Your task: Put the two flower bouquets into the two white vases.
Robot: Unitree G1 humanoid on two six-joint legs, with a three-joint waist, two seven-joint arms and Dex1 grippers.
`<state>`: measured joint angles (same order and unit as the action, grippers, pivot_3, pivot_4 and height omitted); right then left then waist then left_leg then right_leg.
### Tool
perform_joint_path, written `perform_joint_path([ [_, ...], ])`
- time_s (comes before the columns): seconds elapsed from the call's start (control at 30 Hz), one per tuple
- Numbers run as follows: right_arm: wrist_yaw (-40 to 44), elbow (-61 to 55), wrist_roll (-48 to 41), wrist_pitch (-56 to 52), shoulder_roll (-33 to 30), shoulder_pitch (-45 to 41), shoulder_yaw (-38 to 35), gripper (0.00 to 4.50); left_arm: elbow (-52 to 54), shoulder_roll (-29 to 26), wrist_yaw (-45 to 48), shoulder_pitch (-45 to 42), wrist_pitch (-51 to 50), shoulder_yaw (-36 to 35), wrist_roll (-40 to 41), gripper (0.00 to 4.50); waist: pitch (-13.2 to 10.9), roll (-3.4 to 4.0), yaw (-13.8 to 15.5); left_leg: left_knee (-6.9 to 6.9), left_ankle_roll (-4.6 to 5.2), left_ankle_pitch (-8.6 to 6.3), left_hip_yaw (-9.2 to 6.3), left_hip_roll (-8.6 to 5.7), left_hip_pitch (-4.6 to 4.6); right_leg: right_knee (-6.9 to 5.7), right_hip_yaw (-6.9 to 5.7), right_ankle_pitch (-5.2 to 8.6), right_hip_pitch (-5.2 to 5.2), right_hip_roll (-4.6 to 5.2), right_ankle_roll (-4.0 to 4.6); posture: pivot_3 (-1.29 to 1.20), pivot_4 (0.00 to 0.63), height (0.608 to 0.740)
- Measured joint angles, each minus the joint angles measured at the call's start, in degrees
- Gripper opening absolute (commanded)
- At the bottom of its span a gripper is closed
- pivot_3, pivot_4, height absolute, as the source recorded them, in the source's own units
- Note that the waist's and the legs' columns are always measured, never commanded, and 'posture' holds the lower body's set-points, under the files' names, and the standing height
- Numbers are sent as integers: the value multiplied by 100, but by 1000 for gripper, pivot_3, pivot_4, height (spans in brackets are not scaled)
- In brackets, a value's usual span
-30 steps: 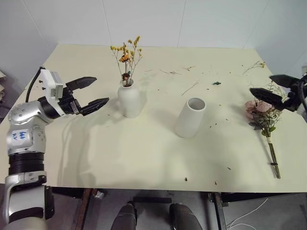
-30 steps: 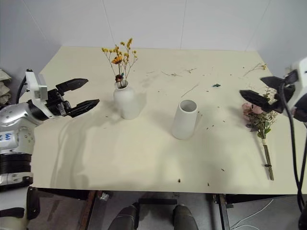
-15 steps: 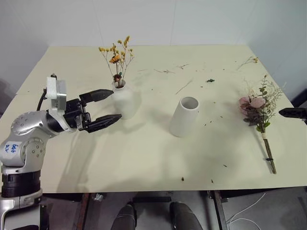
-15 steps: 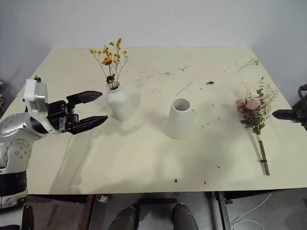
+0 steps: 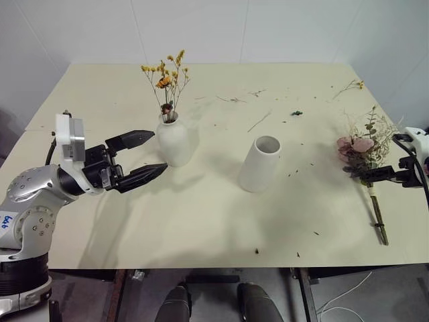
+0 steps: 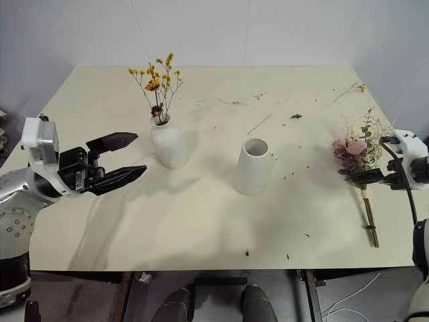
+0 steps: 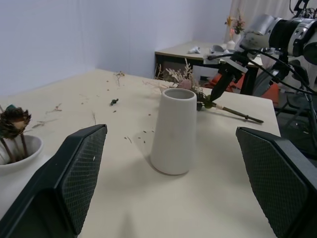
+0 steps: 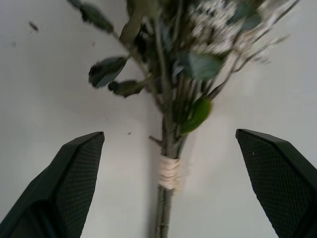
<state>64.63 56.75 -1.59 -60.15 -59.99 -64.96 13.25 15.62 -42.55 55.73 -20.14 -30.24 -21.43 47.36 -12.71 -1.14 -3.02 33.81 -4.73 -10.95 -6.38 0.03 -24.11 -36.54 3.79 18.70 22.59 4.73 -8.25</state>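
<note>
A small bouquet point(image 5: 166, 75) of yellow-orange dried flowers stands in the squat round white vase point(image 5: 174, 141). To its right the taller tapered white vase point(image 5: 259, 164) stands upright with nothing in it. The large bouquet point(image 5: 362, 149) with pink roses lies flat near the table's right edge, stems point(image 5: 377, 216) toward me. My right gripper point(image 8: 169, 133) hangs open just over those stems, near the twine wrap point(image 8: 170, 173), one finger on each side. My left gripper point(image 6: 141, 153) is open and holds nothing, level, just left of the round vase.
Loose twig scraps and petals point(image 5: 258, 122) are scattered over the far half of the cream table point(image 5: 201, 215). In the left wrist view a second table point(image 7: 198, 49) with small items stands beyond the right arm.
My right gripper has come down from beside the rose heads and now straddles the stems. My left gripper has moved closer to the round vase. The head camera shifted too.
</note>
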Motion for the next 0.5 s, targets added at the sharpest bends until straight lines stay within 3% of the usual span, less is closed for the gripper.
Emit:
perform_joint_path([
  [0.2, -13, -1, 72, -52, 253, 138, -3, 4500, 142, -87, -65, 54, -120, -45, 111, 4460, 0, -1, -13, 6, 0, 0, 0, 0, 1, -1, 2, -3, -3, 0, -3, 0, 150, 740],
  [0.5, -59, -305, 46, -249, 394, 533, -135, 1539, 45, -156, 98, -369, -177, 67, 178, 4500, 3, -5, -6, 12, 0, 0, -1, 0, 4, -5, 2, -4, -8, -3, -6, 0, 150, 740],
])
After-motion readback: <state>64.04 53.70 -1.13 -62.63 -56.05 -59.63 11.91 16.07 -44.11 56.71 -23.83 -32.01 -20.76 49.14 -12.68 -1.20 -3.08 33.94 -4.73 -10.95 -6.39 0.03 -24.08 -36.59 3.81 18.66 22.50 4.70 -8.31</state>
